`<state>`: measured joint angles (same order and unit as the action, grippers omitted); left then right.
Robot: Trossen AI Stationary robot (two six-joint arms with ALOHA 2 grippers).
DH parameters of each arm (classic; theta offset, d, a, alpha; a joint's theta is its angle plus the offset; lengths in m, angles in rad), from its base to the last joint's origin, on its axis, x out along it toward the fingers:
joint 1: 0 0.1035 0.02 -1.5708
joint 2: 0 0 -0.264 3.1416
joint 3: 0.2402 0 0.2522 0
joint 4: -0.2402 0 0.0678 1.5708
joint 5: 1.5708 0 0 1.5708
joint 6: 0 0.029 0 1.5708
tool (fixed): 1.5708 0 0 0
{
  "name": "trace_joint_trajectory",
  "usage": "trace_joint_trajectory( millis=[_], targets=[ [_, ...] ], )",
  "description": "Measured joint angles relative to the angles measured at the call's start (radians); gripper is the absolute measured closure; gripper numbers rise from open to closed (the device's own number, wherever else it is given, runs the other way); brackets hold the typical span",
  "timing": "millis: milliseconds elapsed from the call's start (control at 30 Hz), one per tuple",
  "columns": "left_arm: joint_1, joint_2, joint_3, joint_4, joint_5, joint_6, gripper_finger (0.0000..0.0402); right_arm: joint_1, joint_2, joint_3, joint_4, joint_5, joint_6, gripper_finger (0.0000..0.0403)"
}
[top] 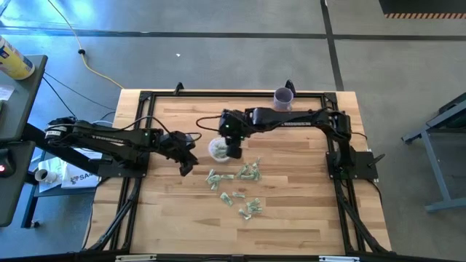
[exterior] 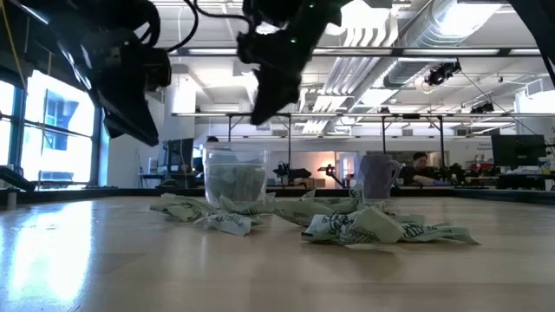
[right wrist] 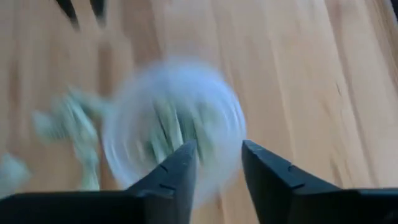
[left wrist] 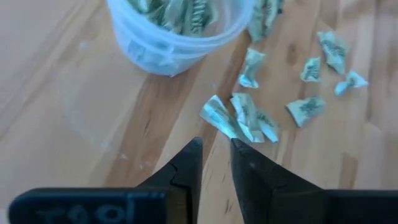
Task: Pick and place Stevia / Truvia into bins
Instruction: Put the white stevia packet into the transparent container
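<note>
The bin, a round translucent cup [top: 217, 149], stands on the wooden table with several green-and-white Stevia packets inside it [left wrist: 180, 15]. More packets lie loose on the table near it [top: 244, 189] [left wrist: 245, 118]. My right gripper [right wrist: 219, 155] hangs open just above the cup's mouth [right wrist: 174, 118] with nothing between its fingers; the low view shows it over the cup [exterior: 269, 100]. My left gripper [left wrist: 216, 152] hovers above the table left of the cup [top: 188, 166]. It is slightly open and empty, pointing down at a slant toward the nearest loose packets.
A purple mug [top: 282, 98] stands at the table's far edge, behind the right arm. A black frame [top: 145, 98] runs around the table top. The loose packets spread from the cup toward the near edge [exterior: 373, 227]; bare wood lies at the near left [top: 167, 218].
</note>
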<state>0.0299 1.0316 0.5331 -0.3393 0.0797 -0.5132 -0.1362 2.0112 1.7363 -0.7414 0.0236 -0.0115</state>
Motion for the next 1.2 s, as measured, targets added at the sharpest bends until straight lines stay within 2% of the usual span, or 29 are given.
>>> trace_joint_trajectory(
  millis=[67, 167, 333, 467, 600, 800, 1000, 1200],
  targets=[
    [-0.009, 0.036, 0.0, 0.022, -0.003, -0.05, 0.0259, 0.011, -0.007, -0.005, -0.132, 0.05, 0.029, 0.025],
    [-0.037, 0.109, 0.004, 0.086, -0.014, -0.147, 0.0214, 0.046, -0.036, -0.075, -0.239, 0.11, 0.111, 0.0212],
    [-0.098, 0.248, 0.058, 0.105, -0.095, -0.315, 0.0143, 0.131, -0.168, -0.286, -0.225, 0.21, 0.295, 0.0164],
    [-0.131, 0.347, 0.117, 0.098, -0.168, -0.389, 0.0124, 0.17, -0.278, -0.458, -0.173, 0.261, 0.407, 0.0152],
    [-0.142, 0.43, 0.185, 0.096, -0.193, -0.436, 0.0135, 0.177, -0.363, -0.576, -0.154, 0.266, 0.476, 0.0151],
    [-0.192, 0.547, 0.285, -0.027, -0.229, -0.519, 0.018, 0.176, -0.46, -0.679, -0.082, 0.332, 0.482, 0.0151],
    [-0.252, 0.642, 0.36, -0.03, -0.305, -0.599, 0.0206, 0.163, -0.501, -0.712, -0.061, 0.353, 0.447, 0.0151],
    [-0.261, 0.71, 0.391, -0.114, -0.321, -0.693, 0.0236, 0.158, -0.501, -0.712, -0.052, 0.355, 0.392, 0.0151]
  ],
)
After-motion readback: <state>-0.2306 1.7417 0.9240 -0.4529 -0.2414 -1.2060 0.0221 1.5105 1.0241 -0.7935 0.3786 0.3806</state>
